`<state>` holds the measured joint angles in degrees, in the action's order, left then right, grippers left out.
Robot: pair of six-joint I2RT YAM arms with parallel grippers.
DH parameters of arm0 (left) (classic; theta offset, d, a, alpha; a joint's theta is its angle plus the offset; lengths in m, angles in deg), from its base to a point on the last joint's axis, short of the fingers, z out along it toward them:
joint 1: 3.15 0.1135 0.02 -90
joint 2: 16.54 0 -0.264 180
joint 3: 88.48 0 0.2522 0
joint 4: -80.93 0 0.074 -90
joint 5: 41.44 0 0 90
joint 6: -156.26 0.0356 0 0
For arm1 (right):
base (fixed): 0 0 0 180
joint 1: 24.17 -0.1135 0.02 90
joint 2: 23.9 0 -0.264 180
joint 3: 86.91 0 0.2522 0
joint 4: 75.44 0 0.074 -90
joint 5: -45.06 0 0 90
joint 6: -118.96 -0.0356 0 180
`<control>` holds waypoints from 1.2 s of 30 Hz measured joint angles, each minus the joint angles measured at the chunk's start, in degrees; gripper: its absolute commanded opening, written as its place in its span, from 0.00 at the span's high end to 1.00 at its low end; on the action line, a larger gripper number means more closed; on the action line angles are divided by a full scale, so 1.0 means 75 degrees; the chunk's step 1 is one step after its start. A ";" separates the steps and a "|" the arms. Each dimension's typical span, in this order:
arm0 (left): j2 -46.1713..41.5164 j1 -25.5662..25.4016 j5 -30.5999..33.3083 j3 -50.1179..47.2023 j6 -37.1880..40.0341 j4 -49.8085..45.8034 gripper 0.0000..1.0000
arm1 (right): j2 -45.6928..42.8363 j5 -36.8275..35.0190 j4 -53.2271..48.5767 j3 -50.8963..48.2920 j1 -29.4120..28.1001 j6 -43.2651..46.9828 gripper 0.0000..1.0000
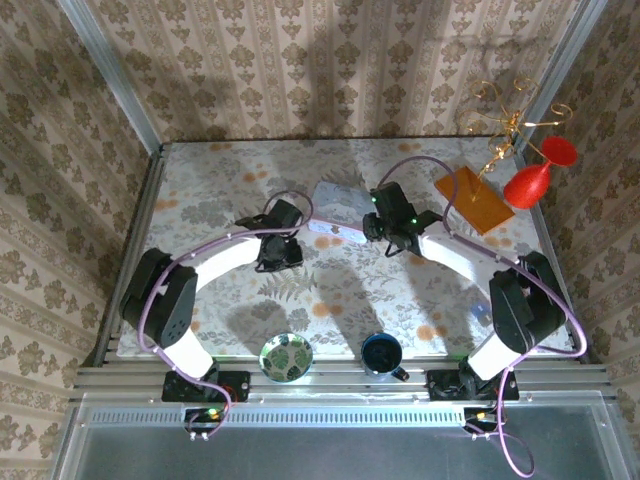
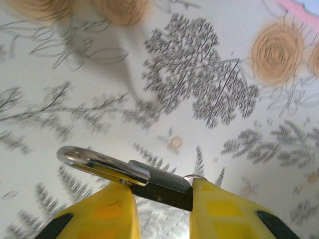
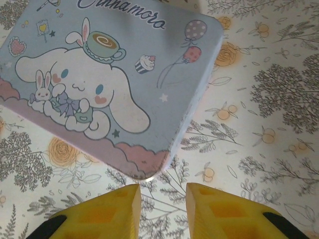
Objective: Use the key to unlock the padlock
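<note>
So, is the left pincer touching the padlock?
Touching. The left wrist view shows the left pincer with its yellow fingers pressed on both sides of the dark body of the padlock, with no gap.

The padlock (image 2: pixel 160 185) was a small, dark, squarish block with a bright silver shackle (image 2: pixel 94 160) looping out of one end. Its body was pinched between the two yellow fingers (image 2: pixel 102 211) of the left gripper (image 2: pixel 163 193). It sat tilted, the shackle reaching left and slightly up, the body lower to the right. Whether the shackle was latched could not be told. A thin wire ring (image 2: pixel 193 176) peeked out at the body's upper right corner.
</note>
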<state>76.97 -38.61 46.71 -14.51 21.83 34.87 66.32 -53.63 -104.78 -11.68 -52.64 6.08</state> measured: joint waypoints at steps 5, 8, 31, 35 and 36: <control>-0.0099 0.0099 -0.0370 0.0370 0.0481 -0.0959 1.00 | -0.0551 -0.0105 -0.0067 -0.0245 0.0000 -0.0041 0.69; 0.0041 0.0090 -0.0545 0.0562 0.0842 -0.1565 1.00 | -0.0758 -0.0175 -0.0099 -0.0315 -0.0003 -0.0050 0.68; 0.1769 0.0143 -0.0647 0.1725 0.2323 -0.2669 0.57 | -0.2588 -0.0927 -0.0562 -0.1183 -0.0038 -0.0268 0.51; 0.1769 0.0157 -0.0644 0.1932 0.2334 -0.2667 0.53 | -0.2911 -0.1172 -0.0761 -0.1332 -0.0038 -0.0309 0.46; 0.1769 0.0157 -0.0644 0.1973 0.2334 -0.2667 0.52 | -0.2984 -0.1218 -0.0784 -0.1358 -0.0038 -0.0321 0.44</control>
<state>90.24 -37.43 41.88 0.28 39.34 14.87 43.94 -62.76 -110.66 -21.86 -52.92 3.68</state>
